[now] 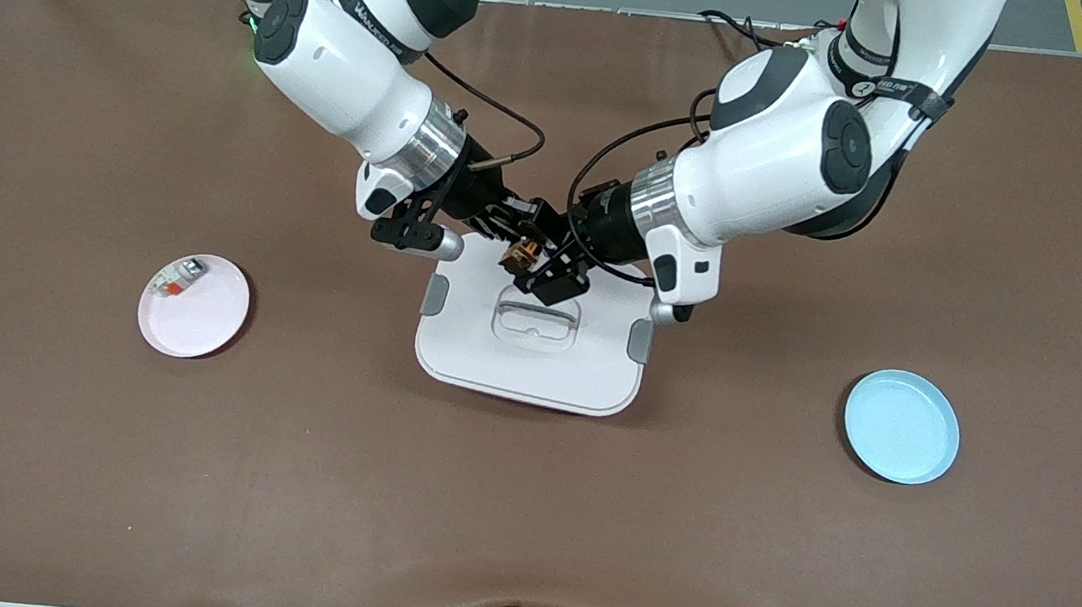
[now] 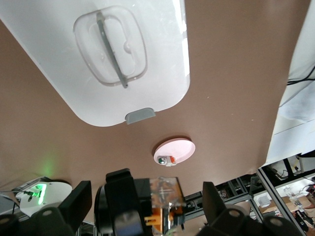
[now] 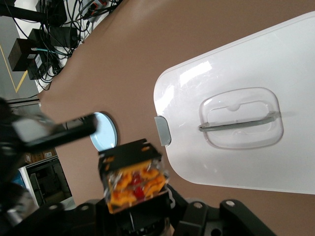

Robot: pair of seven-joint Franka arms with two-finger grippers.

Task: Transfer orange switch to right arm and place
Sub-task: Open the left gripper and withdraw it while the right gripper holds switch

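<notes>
Over the white lid (image 1: 529, 363) at the middle of the tabletop (image 1: 520, 502), both pincers meet in the air. The right pincer (image 1: 519, 241), reaching in from the right arm's end, has its fingers closed on the orange switch (image 1: 519, 254); the right wrist view shows the switch (image 3: 134, 178) seated between that pincer's fingers, orange face outward. The left pincer (image 1: 560, 270) stands with its fingers (image 2: 78, 199) spread wide on either side of the switch (image 2: 165, 199), not gripping it. The switch hangs above the lid's edge toward the robots' bases, clear of the surface.

The lid lies flat, with a clear recessed handle (image 1: 536, 321) at its centre and grey clips (image 1: 435, 294) at two sides. A pink plate (image 1: 195, 305) lies toward the right arm's end of the tabletop and carries a small white-and-red part (image 1: 177, 277) near its rim. A blue plate (image 1: 901, 426) lies toward the left arm's end, nothing on it.
</notes>
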